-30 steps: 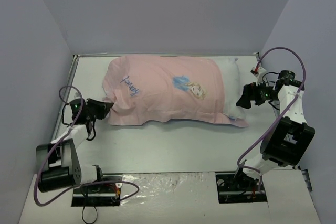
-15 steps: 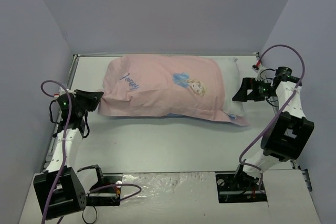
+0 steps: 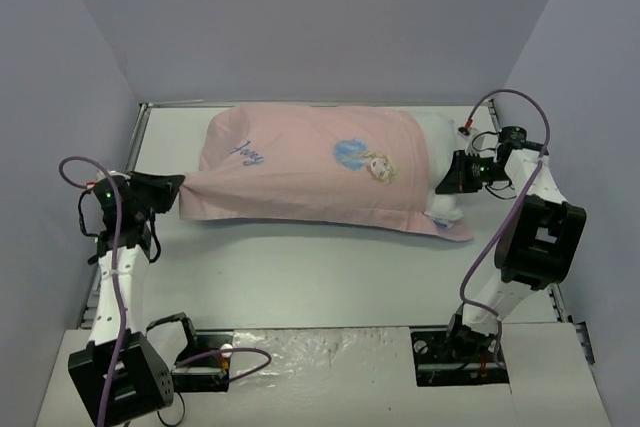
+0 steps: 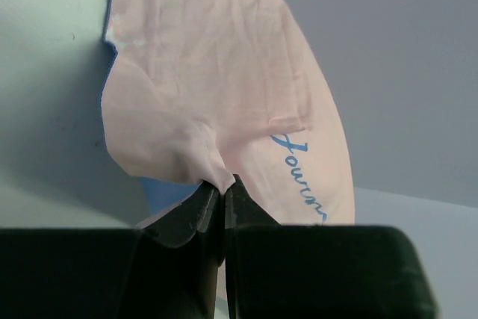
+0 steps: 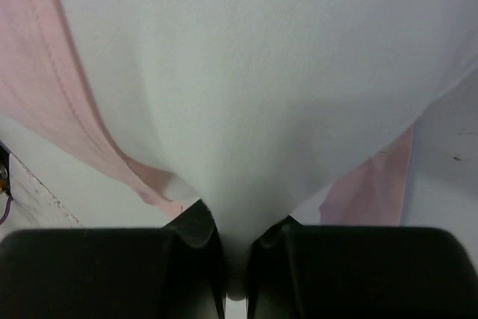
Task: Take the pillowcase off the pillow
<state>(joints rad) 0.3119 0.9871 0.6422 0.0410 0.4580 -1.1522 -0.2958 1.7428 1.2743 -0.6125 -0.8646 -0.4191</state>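
Observation:
The pink pillowcase (image 3: pixel 300 167) with a princess print lies across the far half of the table, still around the white pillow (image 3: pixel 438 147), whose end sticks out on the right. My left gripper (image 3: pixel 178 187) is shut on the pillowcase's left corner (image 4: pixel 216 173) and holds it stretched out to the left. In the left wrist view the pink cloth (image 4: pixel 224 95) fans up from the jaws, blue underside showing. My right gripper (image 3: pixel 452 175) is shut on the pillow's exposed white end (image 5: pixel 246 110), the white fabric pinched between its jaws.
Grey walls close in the table (image 3: pixel 320 267) on the left, back and right. The arm bases and cables sit at the near edge. A small red-and-white connector (image 3: pixel 466 129) hangs by the right arm's cable.
The left gripper has pulled the pillowcase corner further left and up, stretching the cloth. The right gripper moved in onto the pillow's bare end and shut on it.

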